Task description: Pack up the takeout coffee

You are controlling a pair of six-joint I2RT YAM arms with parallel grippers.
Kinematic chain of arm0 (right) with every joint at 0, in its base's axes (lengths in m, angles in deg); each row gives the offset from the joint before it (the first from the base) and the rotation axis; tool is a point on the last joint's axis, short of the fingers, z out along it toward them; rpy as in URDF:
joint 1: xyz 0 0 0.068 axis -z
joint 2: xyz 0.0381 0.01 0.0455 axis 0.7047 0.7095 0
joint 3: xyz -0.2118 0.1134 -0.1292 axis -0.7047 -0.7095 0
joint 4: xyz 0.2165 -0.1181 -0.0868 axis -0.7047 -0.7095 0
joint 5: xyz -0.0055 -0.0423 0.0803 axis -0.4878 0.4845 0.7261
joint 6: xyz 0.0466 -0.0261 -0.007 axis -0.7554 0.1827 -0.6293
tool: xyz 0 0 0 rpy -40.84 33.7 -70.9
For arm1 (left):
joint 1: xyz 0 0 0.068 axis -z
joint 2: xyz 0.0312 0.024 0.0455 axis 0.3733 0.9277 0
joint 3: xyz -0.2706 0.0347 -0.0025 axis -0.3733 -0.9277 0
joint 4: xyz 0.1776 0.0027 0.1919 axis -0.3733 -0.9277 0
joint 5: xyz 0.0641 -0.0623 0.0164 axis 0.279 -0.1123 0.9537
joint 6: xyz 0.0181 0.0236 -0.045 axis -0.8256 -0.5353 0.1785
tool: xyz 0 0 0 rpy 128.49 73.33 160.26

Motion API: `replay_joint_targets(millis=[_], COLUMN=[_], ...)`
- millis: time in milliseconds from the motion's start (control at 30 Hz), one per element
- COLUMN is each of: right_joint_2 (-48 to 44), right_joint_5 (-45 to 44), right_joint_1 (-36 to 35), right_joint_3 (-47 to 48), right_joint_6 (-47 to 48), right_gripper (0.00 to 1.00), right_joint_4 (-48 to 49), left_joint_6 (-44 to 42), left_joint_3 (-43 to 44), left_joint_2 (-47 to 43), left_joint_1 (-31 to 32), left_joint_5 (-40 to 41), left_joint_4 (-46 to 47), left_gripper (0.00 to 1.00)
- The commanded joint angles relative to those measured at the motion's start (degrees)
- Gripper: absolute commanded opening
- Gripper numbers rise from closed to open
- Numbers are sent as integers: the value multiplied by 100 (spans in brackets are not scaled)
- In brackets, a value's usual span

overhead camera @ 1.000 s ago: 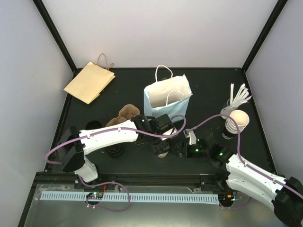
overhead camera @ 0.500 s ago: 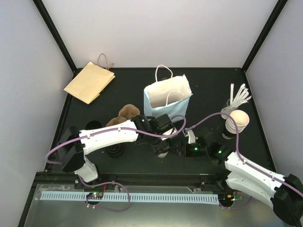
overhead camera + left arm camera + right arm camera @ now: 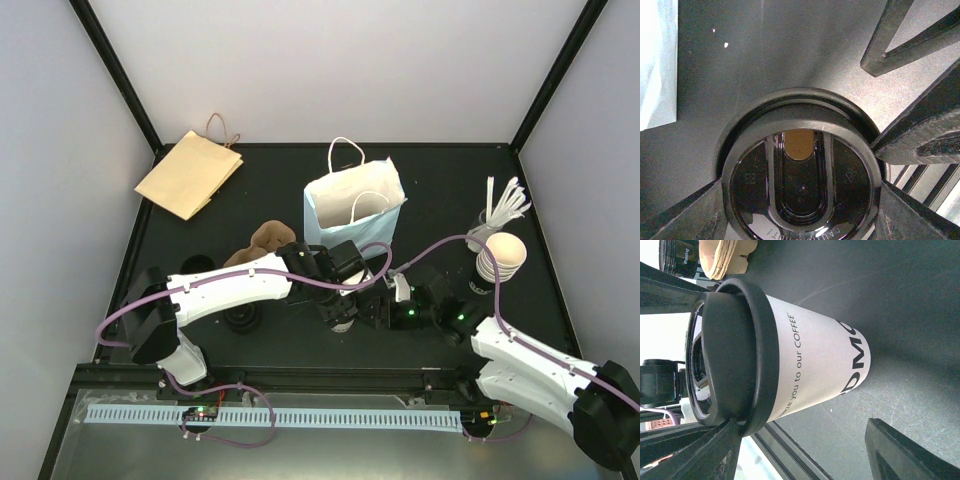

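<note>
The takeout coffee (image 3: 810, 355), a white paper cup with black print and a black lid (image 3: 801, 180), stands on the black table in front of the pale blue bag (image 3: 355, 205). In the top view the cup (image 3: 345, 324) is mostly hidden under my left gripper (image 3: 338, 308). My left gripper (image 3: 800, 200) is above it, with a finger against each side of the lid rim. My right gripper (image 3: 372, 312) is open just right of the cup. In the right wrist view the right gripper (image 3: 800, 440) has the cup near its left finger, and its right finger (image 3: 910, 450) stands apart.
A flat brown paper bag (image 3: 188, 175) lies at the back left. A brown cup carrier (image 3: 265, 240) and black lids (image 3: 243, 318) sit left of the cup. A stack of lidless cups (image 3: 500, 258) and white stirrers (image 3: 505, 205) stand at the right.
My right gripper has moved left, closer to the cup. My left arm and the cup have stayed put.
</note>
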Motion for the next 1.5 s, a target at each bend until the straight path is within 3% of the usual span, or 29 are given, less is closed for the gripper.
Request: replay_joint_targets(millis=[0, 600, 1300, 1467], right_joint_2=[456, 318, 941, 410], right_joint_5=[-628, -906, -1363, -1488], right_joint_1=[10, 11, -287, -286], right_joint_3=[-197, 165, 2, 397], right_joint_6=[123, 523, 383, 489], right_gripper=[69, 69, 68, 68], right_joint_4=[-595, -1194, -1433, -1614], left_joint_6=[3, 0, 69, 69], left_joint_3=[-178, -184, -468, -476], left_joint_2=[353, 375, 436, 372], left_joint_1=[45, 45, 52, 59], left_joint_5=[-410, -428, -648, -590], left_joint_4=[-400, -392, -84, -136], left_gripper=[61, 61, 61, 61])
